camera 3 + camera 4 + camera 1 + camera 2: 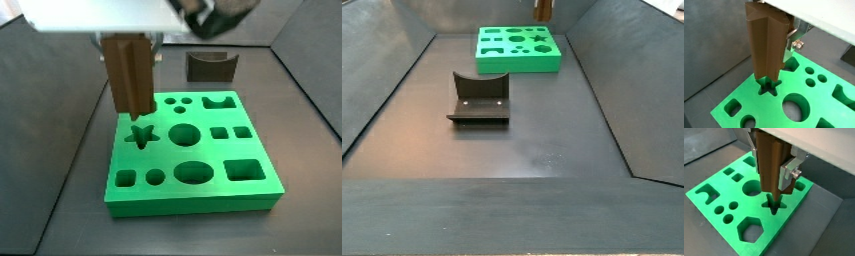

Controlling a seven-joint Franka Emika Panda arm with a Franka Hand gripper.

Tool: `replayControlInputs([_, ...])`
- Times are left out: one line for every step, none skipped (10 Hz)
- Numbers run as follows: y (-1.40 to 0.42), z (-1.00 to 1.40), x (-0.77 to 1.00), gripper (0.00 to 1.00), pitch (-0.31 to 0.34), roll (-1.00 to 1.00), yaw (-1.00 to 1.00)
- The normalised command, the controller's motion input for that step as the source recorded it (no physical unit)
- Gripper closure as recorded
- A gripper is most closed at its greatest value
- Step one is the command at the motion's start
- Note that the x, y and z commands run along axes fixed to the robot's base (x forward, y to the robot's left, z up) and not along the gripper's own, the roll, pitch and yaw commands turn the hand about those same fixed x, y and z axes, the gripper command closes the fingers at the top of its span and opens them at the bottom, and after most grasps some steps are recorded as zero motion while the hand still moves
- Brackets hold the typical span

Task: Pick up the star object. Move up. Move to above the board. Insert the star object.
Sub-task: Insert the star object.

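The gripper, clamped on the star object, held it upright directly over the board's star hole, its tip a little above the opening, evidently aligned for insertion.

The work surface is a dark grey floor, enclosed by sloping dark walls; in a side view you see it as one flat, matte panel. Two items rest directly on it. The board, a bright green flat block with shaped holes, lies flat at the far end in that view. The fixture, a dark L-shaped bracket on a base plate, stands nearer the middle, apart from the board. The gripper is above the board, clear of the floor.
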Motion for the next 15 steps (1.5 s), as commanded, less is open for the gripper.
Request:
replayControlInputs([0.00,-0.57,0.08,1.00,-0.103,0.11,0.04])
replayControlInputs([0.00,-0.57,0.15,1.00,-0.086,0.11,0.09])
replayControlInputs([0.00,-0.52,0.24,1.00,-0.046,0.10,0.09])
replayControlInputs([0.00,-0.45,0.34,1.00,0.000,0.10,0.07])
replayControlInputs([0.00,-0.47,0.29,1.00,-0.003,0.10,0.06])
replayControlInputs([-0.02,-0.52,0.00,1.00,-0.113,0.05,0.00])
replayControlInputs([0.00,-0.55,0.00,1.00,-0.123,0.06,0.00])
replayControlInputs([0.00,-0.59,-0.07,1.00,-0.130,0.09,0.00])
replayControlInputs([0.00,-0.47,-0.08,1.00,-0.123,0.00,0.00])
replayControlInputs([0.00,0.00,-0.03,1.00,-0.039,0.00,0.00])
replayControlInputs([0.00,-0.22,0.00,1.00,-0.053,0.00,0.00])
replayControlInputs([-0.08,-0.42,0.00,1.00,-0.119,0.05,0.03])
replayControlInputs([-0.13,-0.47,0.00,1.00,-0.136,0.05,0.04])
replayControlInputs([-0.16,-0.52,0.00,1.00,-0.159,0.05,0.04])
replayControlInputs([-0.17,-0.52,0.00,1.00,-0.150,0.05,0.04])
